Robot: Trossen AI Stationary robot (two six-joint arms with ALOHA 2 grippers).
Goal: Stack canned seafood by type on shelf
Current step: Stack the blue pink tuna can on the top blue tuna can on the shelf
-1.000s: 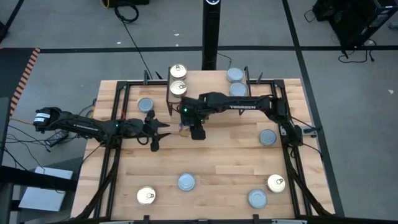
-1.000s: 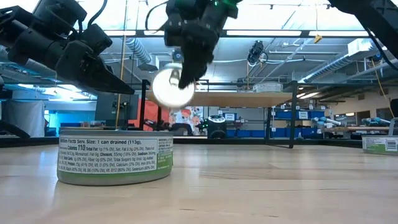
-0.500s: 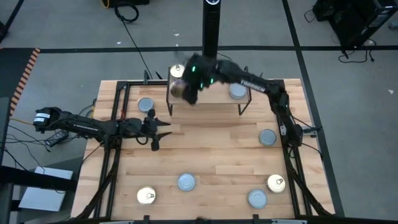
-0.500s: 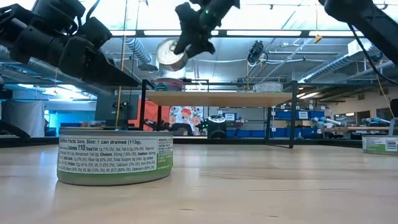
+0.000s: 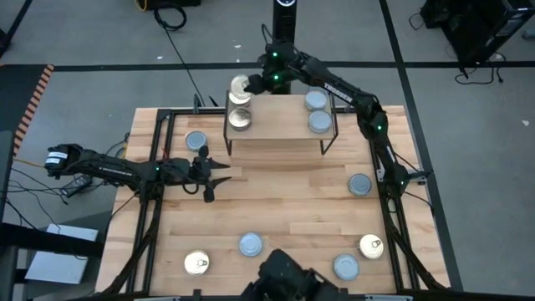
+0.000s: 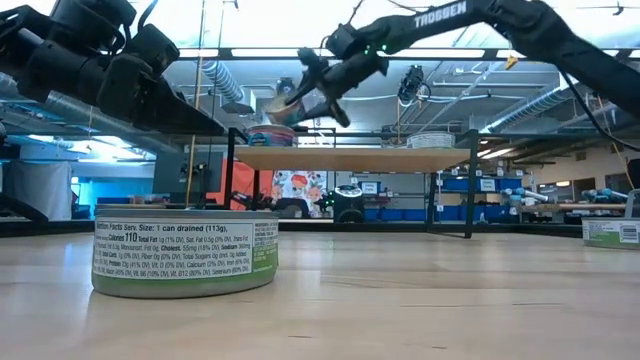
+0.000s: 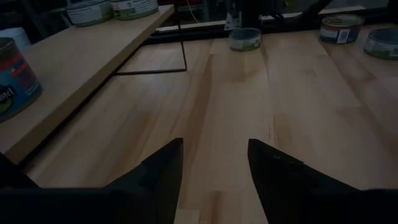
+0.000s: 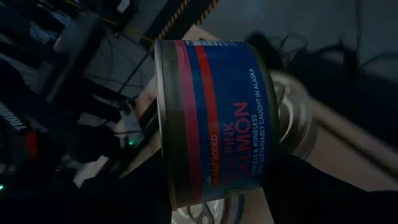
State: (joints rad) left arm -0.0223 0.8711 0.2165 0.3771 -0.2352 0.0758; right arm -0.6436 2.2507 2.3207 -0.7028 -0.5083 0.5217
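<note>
**Salmon tin held over the far left end of the shelf**

The tin [image 8: 214, 121] in the right end effector [image 5: 248, 84] is small, flat and round, with a blue and red label reading "pink salmon" and a pale gold top. The fingers are closed on its sides, and it hangs tilted just above the shelf [image 5: 280, 130], at the far left corner. Under it and just beside it, gold-topped tins [image 5: 240, 117] stand on the shelf's left end. Two blue-grey tins [image 5: 318, 110] sit on the right end. More tins [image 5: 251, 244] lie scattered on the tabletop [image 5: 284, 201]. The left end effector [image 5: 214, 176] hovers over the tabletop near the shelf's left leg, its fingers apart and holding nothing.
</note>
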